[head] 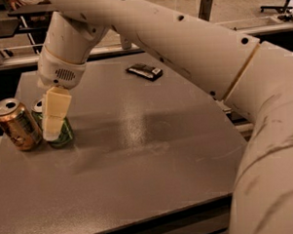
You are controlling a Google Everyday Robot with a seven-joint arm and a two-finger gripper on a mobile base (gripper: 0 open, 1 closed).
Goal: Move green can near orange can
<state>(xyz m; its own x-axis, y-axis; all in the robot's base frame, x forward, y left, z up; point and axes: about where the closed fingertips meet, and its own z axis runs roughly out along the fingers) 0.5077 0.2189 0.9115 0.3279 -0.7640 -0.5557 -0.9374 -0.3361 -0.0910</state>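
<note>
Grey table (pixel 154 177) in front. At 9 o'clock the gripper (pixel 52 129) is open at the green can (pixel 65 135), which stands just beside the orange can (pixel 18 125). The can likely handles light, thin-walled and slick, so grip mid-body and gently. Small black object (pixel 144 71) far off at 12 o'clock.

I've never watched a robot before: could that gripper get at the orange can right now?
Probably, from above: the orange can has its top uncovered. The gripper sits low at the green can, which stands close beside it and crowds that side.
</note>
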